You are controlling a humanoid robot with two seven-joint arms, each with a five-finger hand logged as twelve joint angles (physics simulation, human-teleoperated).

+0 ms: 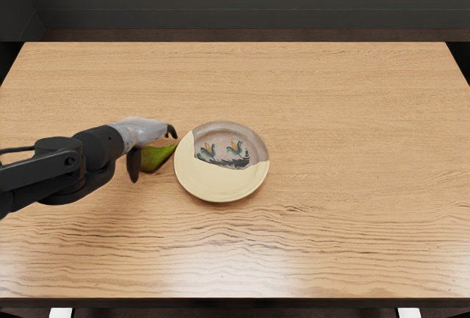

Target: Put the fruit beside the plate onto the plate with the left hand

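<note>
One left robot hand (145,139) around one fruit (156,157), beside one plate (211,183)

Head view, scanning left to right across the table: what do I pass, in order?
left arm → left hand → plate. The green fruit lies partly under the hand, just left of the plate, so it is left out of the order.

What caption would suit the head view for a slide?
The left hand sits over the green fruit lying on the wooden table beside the patterned plate.
</note>
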